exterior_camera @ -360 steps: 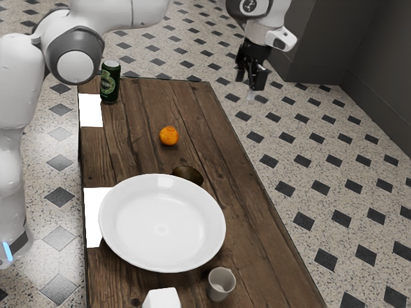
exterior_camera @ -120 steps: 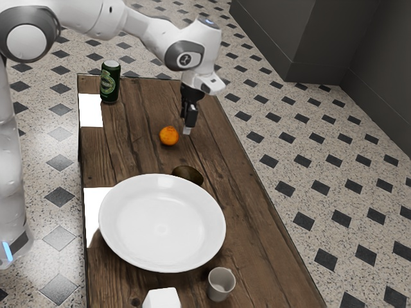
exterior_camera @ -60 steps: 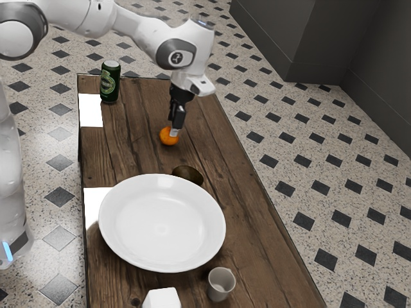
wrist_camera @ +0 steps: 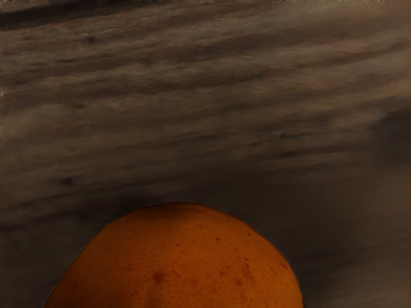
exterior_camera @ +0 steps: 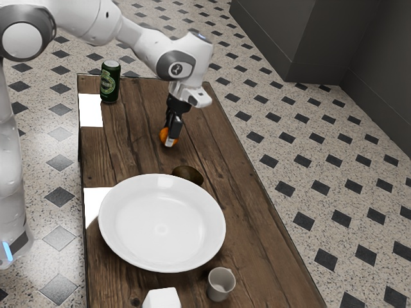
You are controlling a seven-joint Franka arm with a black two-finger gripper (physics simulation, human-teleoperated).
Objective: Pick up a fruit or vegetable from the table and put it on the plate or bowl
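Orange point(wrist_camera: 176, 256): rounded top seen close up, deep orange peel with small reddish speckles, lying on the wood.
Desk point(wrist_camera: 205, 115): dark weathered wood, its grain streaking across behind the fruit.

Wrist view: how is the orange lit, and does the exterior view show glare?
Wrist view: dim and warm; the orange sits in shade, a darker shadow around it on the table. Exterior view: bright and even, the plate plain white with no strong glare.

Dark wooden plank table with its load.
The table point(exterior_camera: 250, 231) carried a green can point(exterior_camera: 110, 81) at its far corner, an orange point(exterior_camera: 164, 133) mid-board, a dark round object point(exterior_camera: 188, 173) just behind a large white plate point(exterior_camera: 162, 222), and a grey cup point(exterior_camera: 220, 283) near a white block point(exterior_camera: 160, 299).
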